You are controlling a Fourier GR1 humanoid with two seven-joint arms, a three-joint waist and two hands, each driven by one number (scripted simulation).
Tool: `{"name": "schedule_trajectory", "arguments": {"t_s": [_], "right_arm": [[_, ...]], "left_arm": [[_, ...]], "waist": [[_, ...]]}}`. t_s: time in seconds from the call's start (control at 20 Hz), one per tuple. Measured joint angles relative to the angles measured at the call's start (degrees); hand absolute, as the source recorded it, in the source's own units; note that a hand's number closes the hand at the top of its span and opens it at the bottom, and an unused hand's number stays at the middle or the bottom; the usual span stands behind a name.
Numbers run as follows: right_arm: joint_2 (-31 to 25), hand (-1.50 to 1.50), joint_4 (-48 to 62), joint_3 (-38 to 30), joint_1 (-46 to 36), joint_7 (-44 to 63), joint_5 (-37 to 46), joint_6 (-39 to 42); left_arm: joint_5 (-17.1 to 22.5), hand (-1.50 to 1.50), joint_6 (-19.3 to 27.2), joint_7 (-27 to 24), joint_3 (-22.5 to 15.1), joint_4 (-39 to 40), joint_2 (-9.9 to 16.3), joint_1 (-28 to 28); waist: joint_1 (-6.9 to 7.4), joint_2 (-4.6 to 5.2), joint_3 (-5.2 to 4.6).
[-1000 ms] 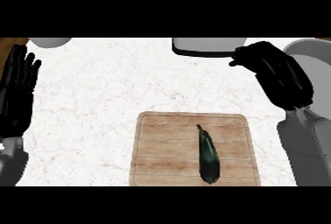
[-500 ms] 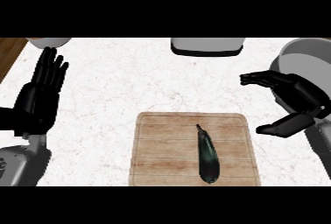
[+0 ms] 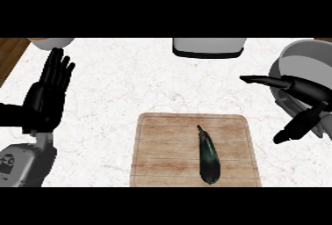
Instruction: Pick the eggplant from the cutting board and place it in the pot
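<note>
Glossy dark eggplant [image 3: 208, 156]; pale grained wood cutting board [image 3: 162, 149]; white veined marble-look tabletop [image 3: 142, 83]; matt grey metal pot [image 3: 301, 59].

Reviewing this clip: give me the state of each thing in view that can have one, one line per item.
Eggplant: lying lengthwise on the cutting board, untouched.
Cutting board: flat on the counter, holding only the eggplant.
Pot: at the right edge, partly hidden by the right hand; contents cannot be told.
Right hand: open, thumb and fingers spread, holding nothing.
Left hand: open, resting, fingers up, at the left.
</note>
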Motion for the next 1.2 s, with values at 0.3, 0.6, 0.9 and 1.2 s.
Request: {"name": "schedule_trajectory", "arguments": {"t_s": [0.3,0.6,0.9,1.2], "right_arm": [[1.3,-1.50,0.1,6.3,-4.5,1.3,6.7,-0.4],[4.1,-1.50,-0.8,10.1,-4.6,4.3,11.1,0.4],[6.8,-1.50,-0.8,11.4,-4.2,7.0,14.0,2.7],[10.2,-1.50,-4.0,12.4,0.2,7.1,17.6,1.7]], "left_arm": [[-0.6,0.00,-0.4,-0.1,0.5,0.7,-0.8,0.3],[-1.7,0.00,-1.0,-1.2,1.6,1.9,-1.7,0.7],[-2.0,0.00,-2.5,-0.7,3.5,2.7,-1.8,-0.3],[-2.6,0.00,-3.5,0.5,4.9,2.1,-2.2,-0.3]], "waist": [[-0.62,-0.42,-0.09],[-1.28,-0.63,-0.14],[-1.51,-0.67,-0.13],[-1.68,-0.73,-0.12]]}}
